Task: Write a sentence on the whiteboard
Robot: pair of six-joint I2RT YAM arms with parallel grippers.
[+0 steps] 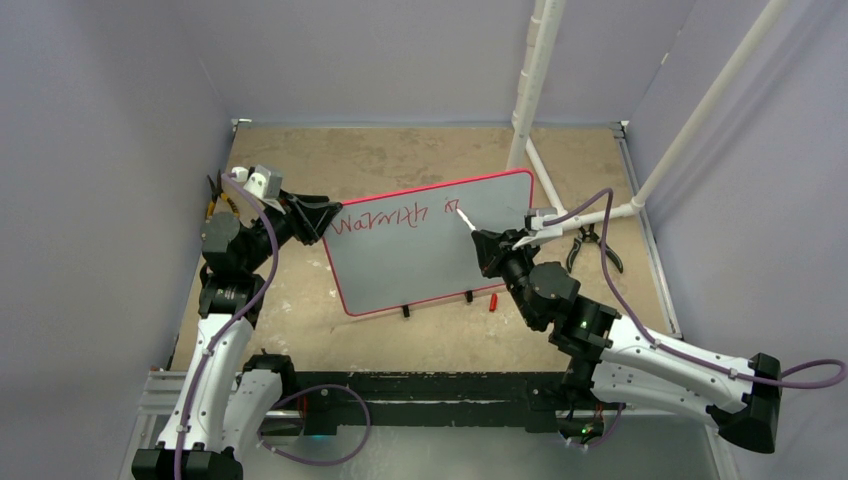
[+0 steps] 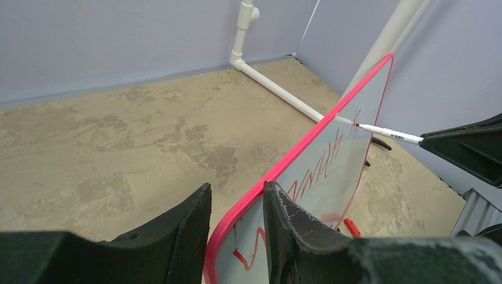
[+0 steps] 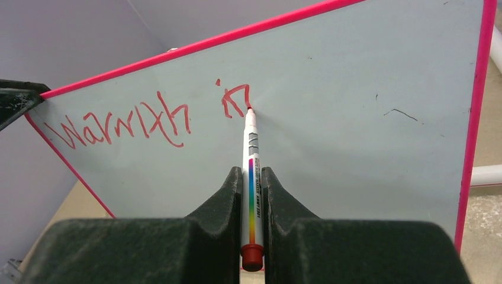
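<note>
The whiteboard (image 1: 430,265) stands tilted on the table, red-rimmed, on small black feet. The sentence (image 1: 385,218) in red marker reads "Warmth" (image 3: 118,124) and then "in" (image 3: 234,99). My left gripper (image 1: 322,218) is part open around the whiteboard's upper left corner (image 2: 248,204), one finger on each face. My right gripper (image 3: 252,173) is shut on a white marker (image 3: 251,148) with a rainbow stripe. The marker's tip touches the board at the last stroke of "in". The left wrist view shows the marker (image 2: 388,134) meeting the board edge-on.
A red marker cap (image 1: 494,300) lies on the table just right of the board's feet, also visible as the cap (image 2: 351,226). Black pliers (image 1: 590,248) lie at the right. White pipes (image 1: 530,90) rise behind the board, and grey walls close in the table.
</note>
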